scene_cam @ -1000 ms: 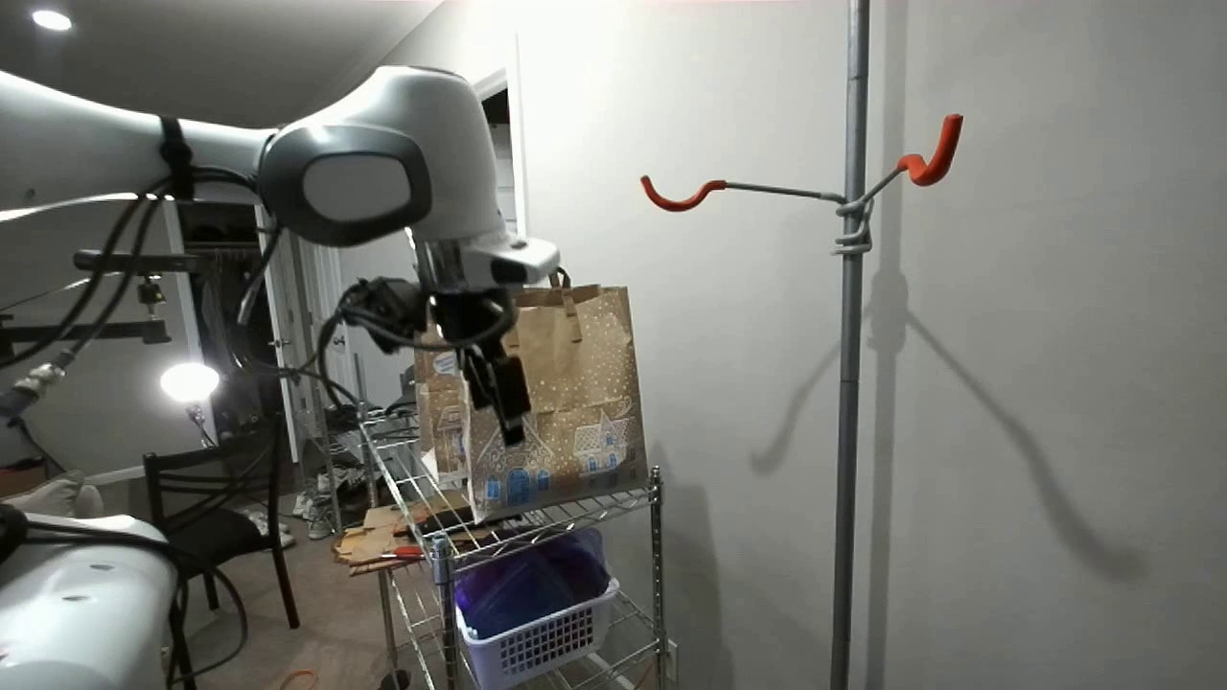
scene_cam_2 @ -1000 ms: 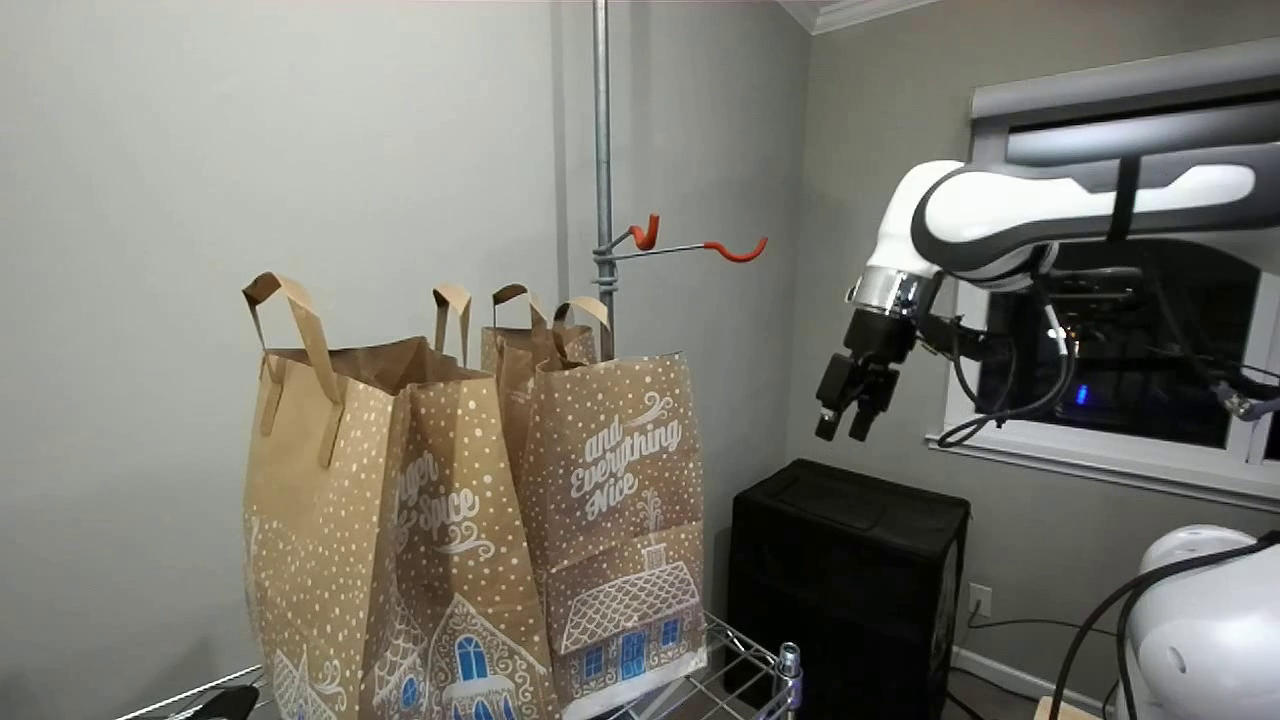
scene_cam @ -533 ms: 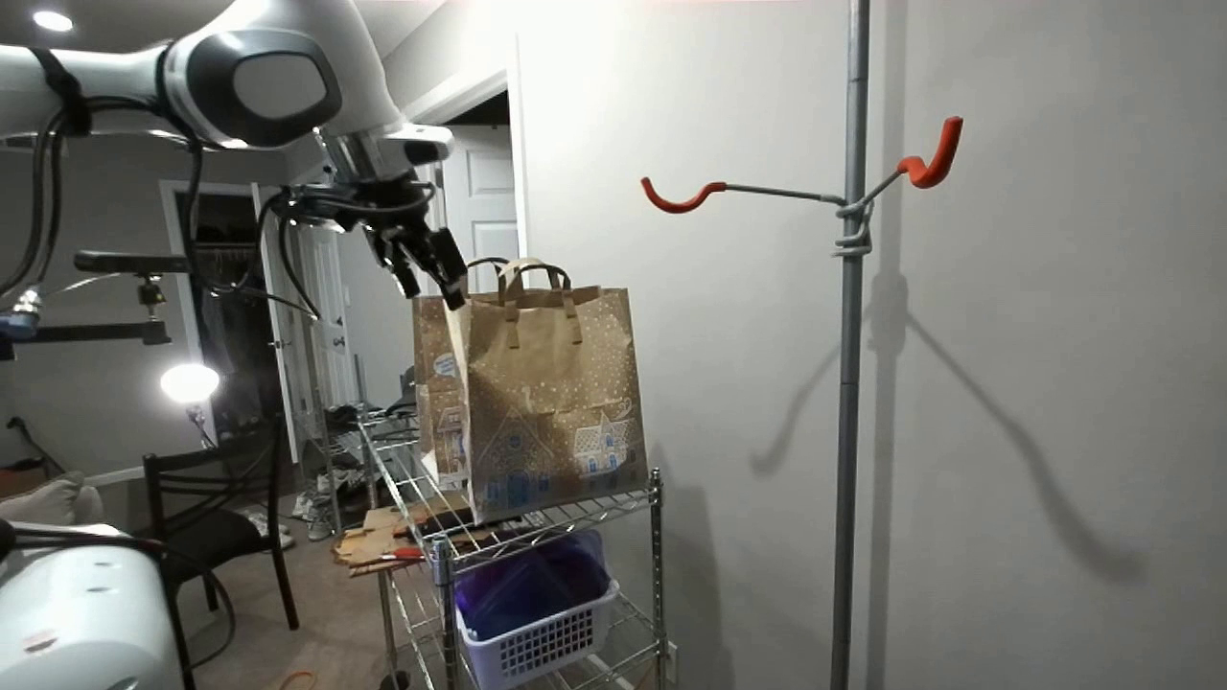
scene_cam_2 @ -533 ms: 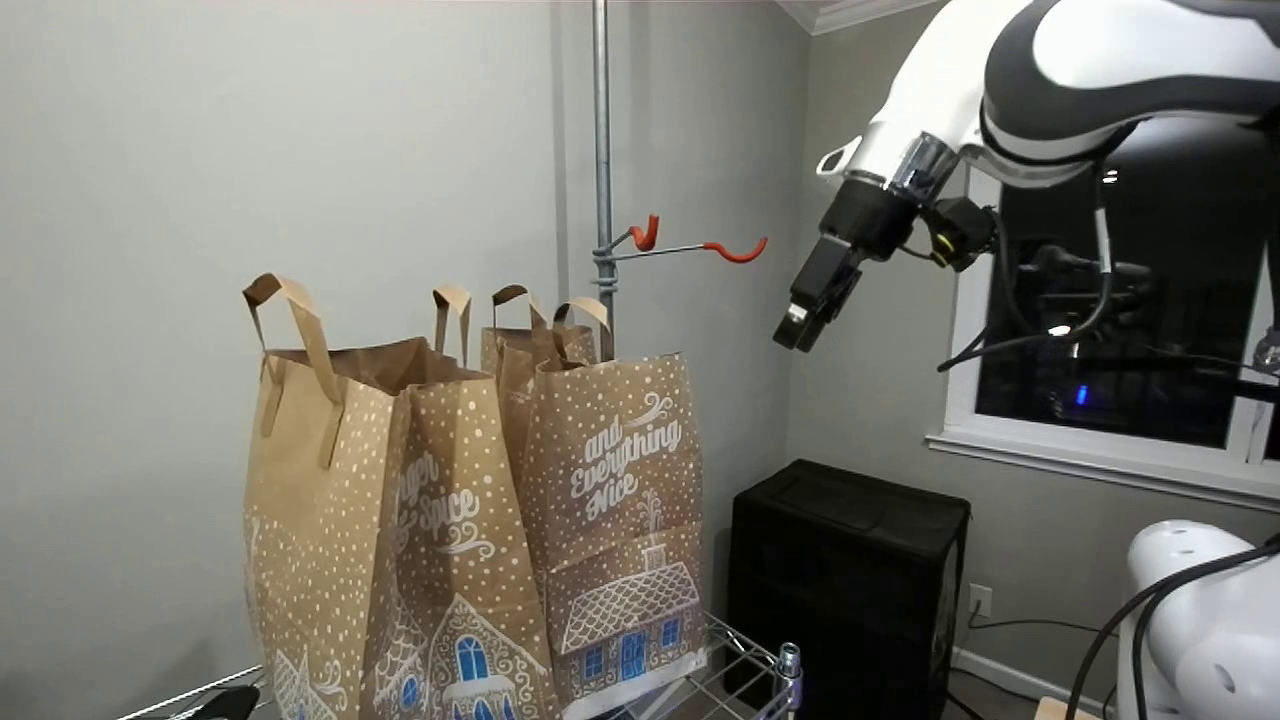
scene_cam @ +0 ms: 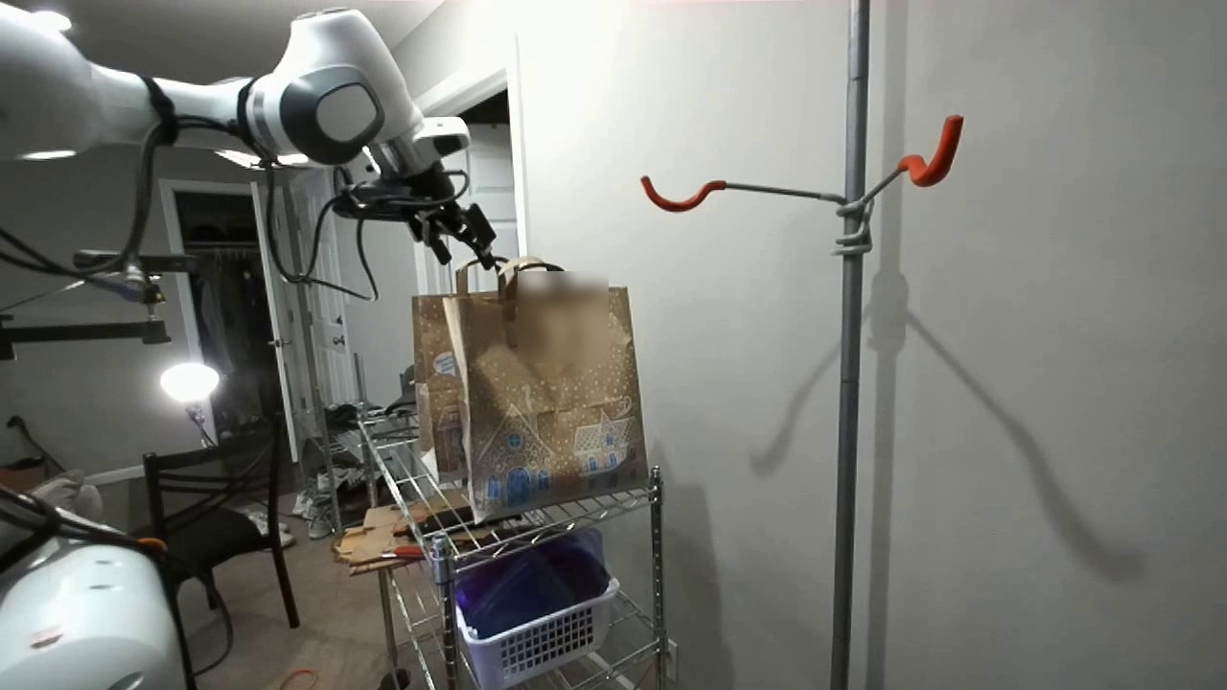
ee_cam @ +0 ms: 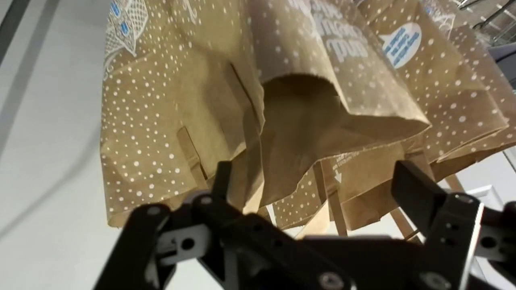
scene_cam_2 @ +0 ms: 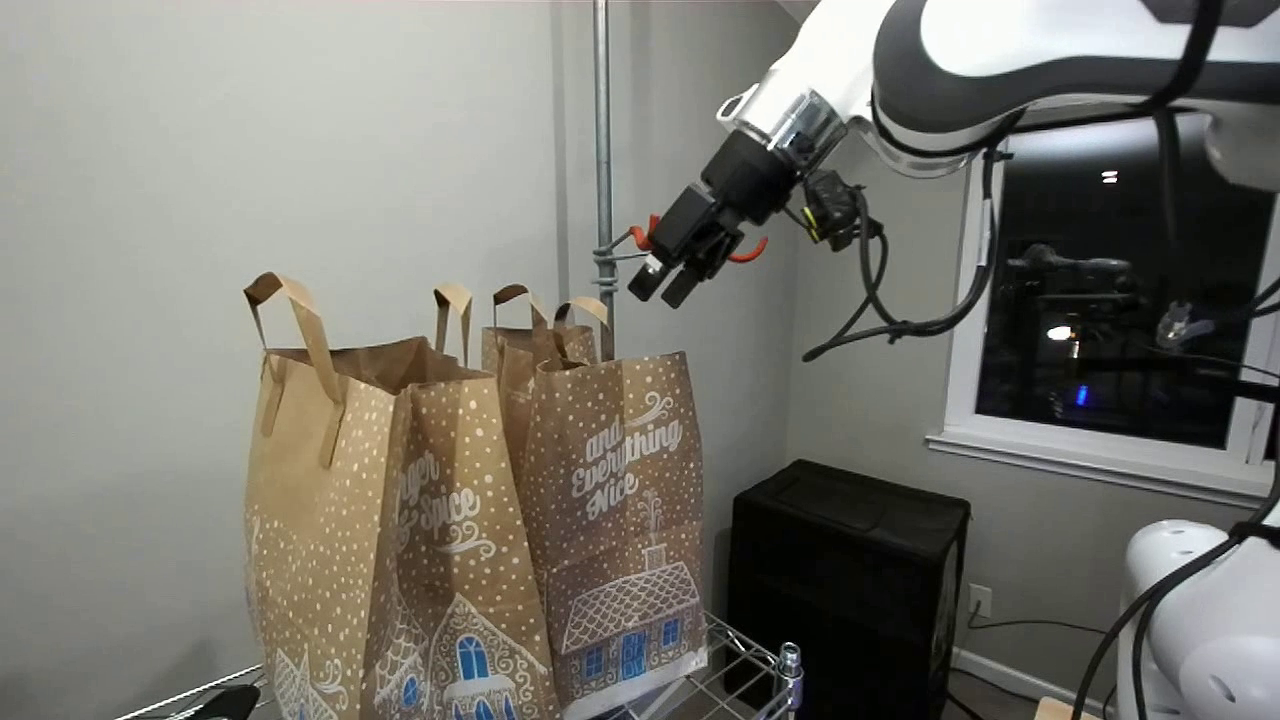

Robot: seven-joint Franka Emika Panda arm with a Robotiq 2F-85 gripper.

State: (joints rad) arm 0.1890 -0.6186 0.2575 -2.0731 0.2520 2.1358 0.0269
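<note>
Broadly, we see the wire rack [scene_cam: 657,565] beneath our landmark, the paper bag [scene_cam_2: 625,450] lettered "and Everything Nice", which stands nearly upright, its long axis roughly vertical. Above that bag in both exterior views we find the gripper [scene_cam_2: 662,287], its fingers spread with nothing gripped, so the bag lies below the fingertips; a looped handle [scene_cam_2: 590,305] rises at the bag's rim.
</note>
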